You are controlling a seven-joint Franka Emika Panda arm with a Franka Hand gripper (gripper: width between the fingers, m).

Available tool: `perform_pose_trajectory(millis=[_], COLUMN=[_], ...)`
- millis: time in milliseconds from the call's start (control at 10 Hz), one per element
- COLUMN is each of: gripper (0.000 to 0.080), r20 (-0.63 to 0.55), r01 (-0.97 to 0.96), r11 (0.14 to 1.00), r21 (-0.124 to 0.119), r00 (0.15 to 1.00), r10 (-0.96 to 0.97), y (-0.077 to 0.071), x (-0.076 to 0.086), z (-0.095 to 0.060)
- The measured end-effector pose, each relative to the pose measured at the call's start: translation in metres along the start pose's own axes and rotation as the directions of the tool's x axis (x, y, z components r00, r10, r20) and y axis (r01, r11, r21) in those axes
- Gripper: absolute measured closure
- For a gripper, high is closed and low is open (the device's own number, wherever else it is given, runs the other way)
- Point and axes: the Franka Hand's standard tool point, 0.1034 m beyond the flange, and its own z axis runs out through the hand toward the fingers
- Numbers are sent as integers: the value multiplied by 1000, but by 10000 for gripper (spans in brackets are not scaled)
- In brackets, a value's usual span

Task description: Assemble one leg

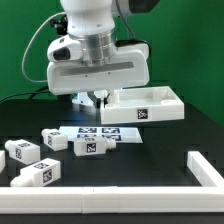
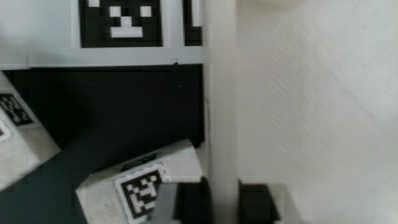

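The large white rimmed tray (image 1: 150, 106) lies at the exterior view's right. My gripper (image 1: 97, 98) is at its left wall. In the wrist view my gripper (image 2: 233, 196) has one dark finger (image 2: 201, 205) on each side of the tray's thin white wall (image 2: 228, 110), and the jaws stand close against it. A leg (image 2: 143, 188), a small white block with a square tag, lies just outside that wall. Several such legs lie on the table: one (image 1: 92, 147) near the middle, one (image 1: 53, 141) beside it, one (image 1: 20, 152) at the left.
The marker board (image 1: 97, 131) lies flat under my gripper, and it also shows in the wrist view (image 2: 125, 25). Another leg (image 1: 35, 174) lies at the front left. A white barrier (image 1: 110, 191) runs along the front edge and turns up at the right (image 1: 207, 168).
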Motion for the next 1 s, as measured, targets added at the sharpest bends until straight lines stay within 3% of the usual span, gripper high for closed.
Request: perform_pose_trajectory(millis=[100,300,400,500,800,900,1000], gripper=[745,745,745,745,745,745,745], r20=[7,32,59,33,44,46,28], r01=[44,92,105,109,112,78,46], r11=[999,996,994,994,994,997,999], r21=[-22,5,25,11,12,-8,-25], r00=[999,995,993,993,993,996,999], r10=[-44,-92,-106,-109,-112,-78,-45], y=[6,41,49,48,47,45,38], x=[13,38,51,57,53,68,99], z=[3,-13,-25,-23,-17,-17,-19])
